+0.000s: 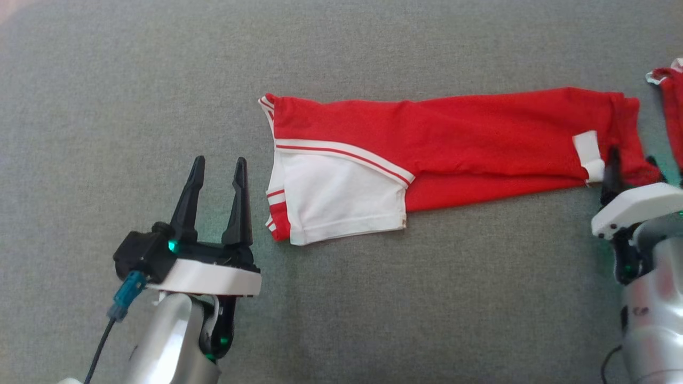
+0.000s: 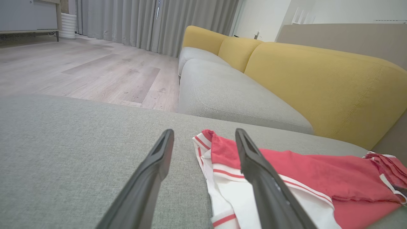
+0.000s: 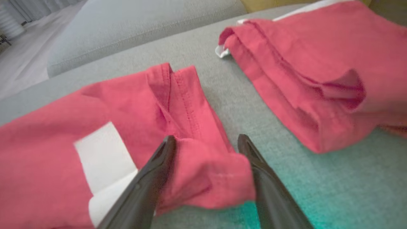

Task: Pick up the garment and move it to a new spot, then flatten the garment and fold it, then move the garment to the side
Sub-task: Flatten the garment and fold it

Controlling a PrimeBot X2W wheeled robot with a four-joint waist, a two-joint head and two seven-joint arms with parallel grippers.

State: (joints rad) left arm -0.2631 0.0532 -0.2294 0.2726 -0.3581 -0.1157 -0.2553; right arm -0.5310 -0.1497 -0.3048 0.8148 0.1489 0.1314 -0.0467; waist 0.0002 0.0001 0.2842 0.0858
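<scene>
The garment (image 1: 453,128) is red with a white panel and striped trim, lying as a long flat band across the grey cushion (image 1: 373,309). My left gripper (image 1: 220,160) stands open just left of its white end, fingers clear of the cloth; the left wrist view shows the garment (image 2: 318,178) to the right of that gripper (image 2: 204,132). My right gripper (image 1: 632,156) is at the garment's right end, near a white label (image 1: 588,154). In the right wrist view the open right gripper (image 3: 206,138) straddles a bunched red corner of the garment (image 3: 127,105).
A second red piece of cloth (image 1: 673,106) (image 3: 318,79) lies beyond the right end; I cannot tell whether it joins the garment. A sofa with yellow backs (image 2: 318,79) and a wooden floor (image 2: 79,70) lie past the cushion's far edge.
</scene>
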